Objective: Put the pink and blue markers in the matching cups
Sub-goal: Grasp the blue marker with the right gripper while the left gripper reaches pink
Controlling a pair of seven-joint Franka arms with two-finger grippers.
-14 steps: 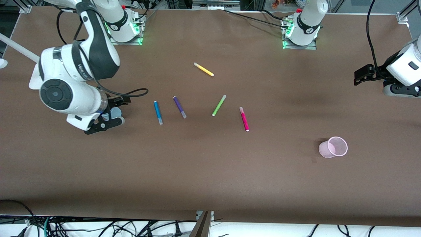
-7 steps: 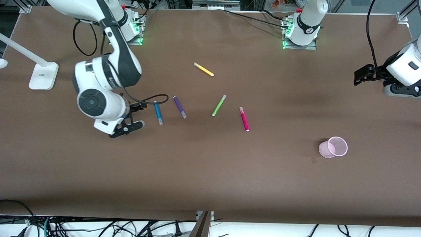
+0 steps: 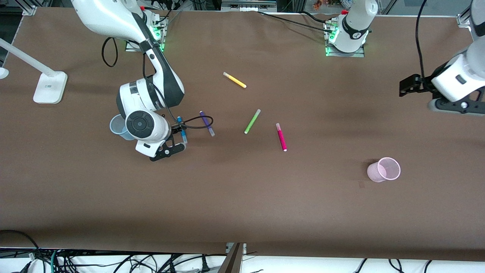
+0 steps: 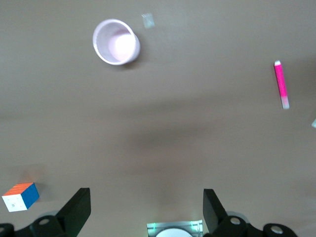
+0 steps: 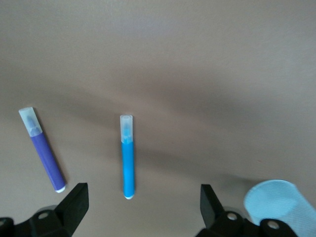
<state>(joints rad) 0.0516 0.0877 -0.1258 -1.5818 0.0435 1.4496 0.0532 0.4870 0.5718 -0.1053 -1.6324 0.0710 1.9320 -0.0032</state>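
Note:
The blue marker [image 3: 181, 128] lies flat, partly hidden under my right arm's cable; the right wrist view shows it whole [image 5: 128, 158]. My right gripper [image 3: 170, 148] hovers open and empty just over it [image 5: 140, 207]. The pale blue cup [image 3: 116, 127] stands beside that wrist, toward the right arm's end of the table [image 5: 279, 202]. The pink marker [image 3: 281, 137] lies mid-table [image 4: 281, 85]. The pink cup [image 3: 384, 169] stands nearer the front camera, toward the left arm's end [image 4: 116, 42]. My left gripper [image 3: 452, 106] waits open and high [image 4: 146, 207].
A purple marker [image 3: 207, 123] lies close beside the blue one [image 5: 43, 155]. A lime green marker [image 3: 252, 121] and a yellow marker [image 3: 235, 80] lie mid-table. A white lamp base [image 3: 49, 87] stands at the right arm's end. A colour cube [image 4: 20, 196] shows in the left wrist view.
My right arm has swung from the blue cup toward the middle of the table, uncovering the cup, and now hangs over the blue marker. My left arm has shifted slightly.

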